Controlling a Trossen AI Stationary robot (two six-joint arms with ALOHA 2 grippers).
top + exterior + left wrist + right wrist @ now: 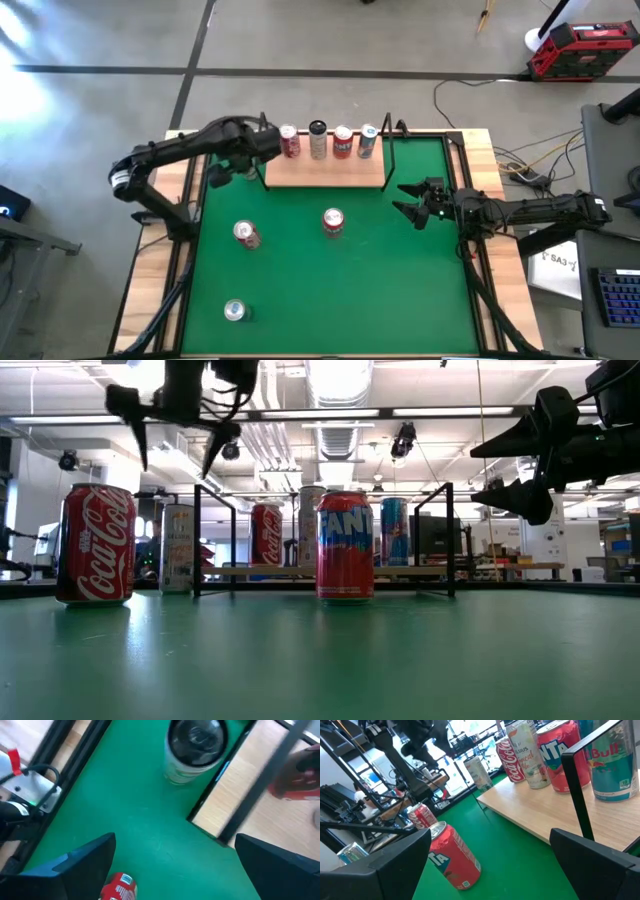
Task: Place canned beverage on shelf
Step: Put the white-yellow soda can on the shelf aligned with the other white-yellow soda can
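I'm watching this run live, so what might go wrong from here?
The open left end effector hovers over a can standing right beside the shelf upright; a finger could hit the frame on descent. Four cans already line the shelf's back edge, so a new one could knock a neighbour, such as the red can.

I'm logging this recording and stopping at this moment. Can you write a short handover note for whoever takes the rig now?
Left pincer: open, empty, hovering above the pale can standing on the green mat beside the shelf's left end.
Right pincer: open, empty, hovering right of the shelf.
Done: four cans stand in a row along the shelf's back edge.
Left: the pale can, plus three on the mat: the Coca-Cola can, the red Fanta can and the silver-topped can.
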